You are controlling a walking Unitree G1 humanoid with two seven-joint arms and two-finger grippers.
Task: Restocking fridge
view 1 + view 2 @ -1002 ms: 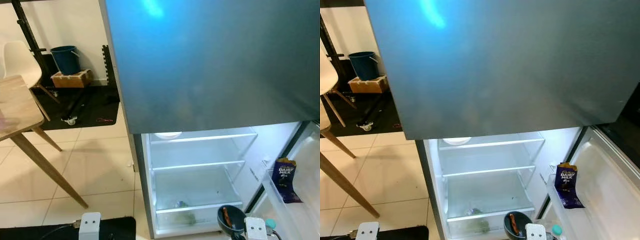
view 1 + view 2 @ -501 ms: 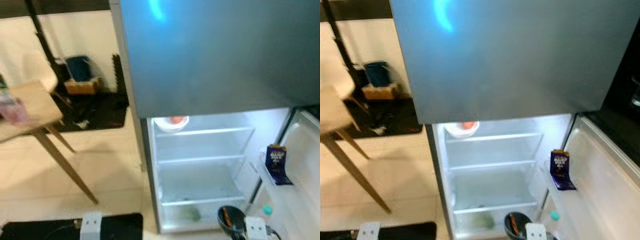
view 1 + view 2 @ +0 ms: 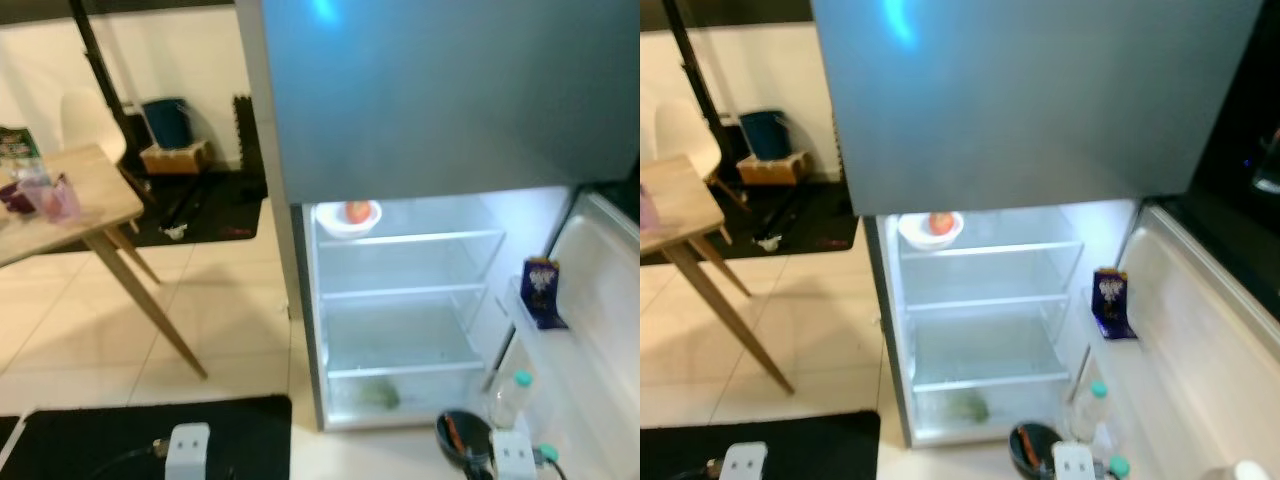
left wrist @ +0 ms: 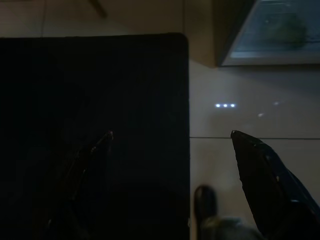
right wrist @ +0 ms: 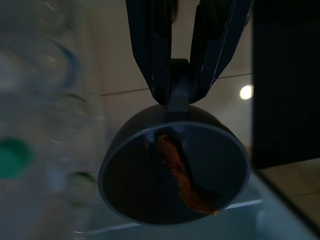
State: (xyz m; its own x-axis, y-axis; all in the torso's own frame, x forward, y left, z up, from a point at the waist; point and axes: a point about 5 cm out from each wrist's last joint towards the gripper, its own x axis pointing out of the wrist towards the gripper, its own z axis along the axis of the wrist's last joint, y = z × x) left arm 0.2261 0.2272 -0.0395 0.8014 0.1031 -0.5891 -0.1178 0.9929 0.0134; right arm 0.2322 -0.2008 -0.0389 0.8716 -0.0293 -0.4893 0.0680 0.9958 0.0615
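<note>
Fridge (image 3: 985, 330) open, lit, glass shelves bare save white bowl (image 3: 930, 229) on top shelf. Right gripper (image 5: 180, 92) clamped on handle of dark round pan (image 5: 175, 172) holding reddish-brown strip, low before fridge. Left gripper (image 4: 172, 137) fingers spread over black mat (image 4: 95, 125).

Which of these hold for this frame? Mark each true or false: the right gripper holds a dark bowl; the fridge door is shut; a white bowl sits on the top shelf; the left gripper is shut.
1. The right gripper holds a dark bowl by its handle. True.
2. The fridge door is shut. False: it stands open, with a purple packet in its rack.
3. A white bowl sits on the top shelf. True.
4. The left gripper is shut. False: its fingers are spread apart over the floor.
</note>
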